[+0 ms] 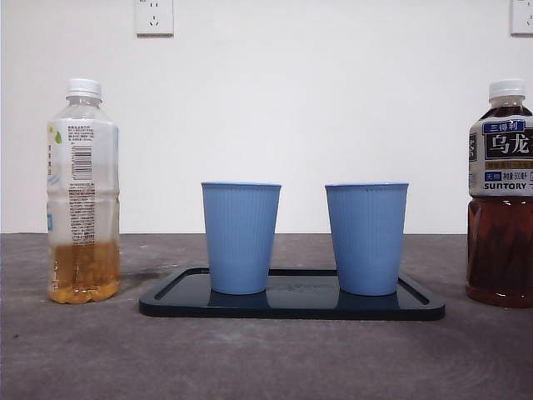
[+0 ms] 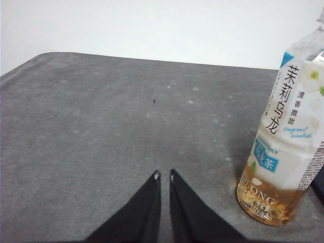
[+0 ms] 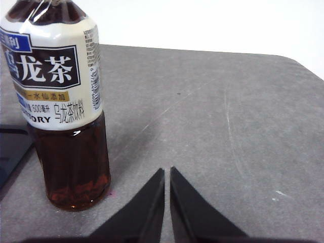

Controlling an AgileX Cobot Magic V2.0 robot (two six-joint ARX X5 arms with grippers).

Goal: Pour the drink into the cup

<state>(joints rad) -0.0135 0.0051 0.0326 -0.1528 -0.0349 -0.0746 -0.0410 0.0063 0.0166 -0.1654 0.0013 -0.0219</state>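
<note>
- I have both arms waiting clear of the work. The left end effector (image 2: 163,176) hangs above the grey worktop (image 1: 266,358) with its jaws together, holding nothing, and the right end effector (image 3: 167,172) is pressed together and empty too.
- The pale tea bottle (image 1: 82,192) stands upright near the worktop's left edge, cap on, only the bottom part filled. I judge it light and easily tipped.
- The dark oolong bottle (image 1: 502,196) stands upright near the right edge, capped and nearly full, so I expect it to be heavier, with liquid that shifts as it tilts.
- Both look like thin plastic that may dent. I would grip at the labelled middle, where the film seems less slippery than bare plastic.
- Two blue cups (image 1: 241,237) (image 1: 366,237) stand upright on a dark tray (image 1: 291,305) at mid-worktop, apart from each other. They look light, so a nudge could topple them.
</note>
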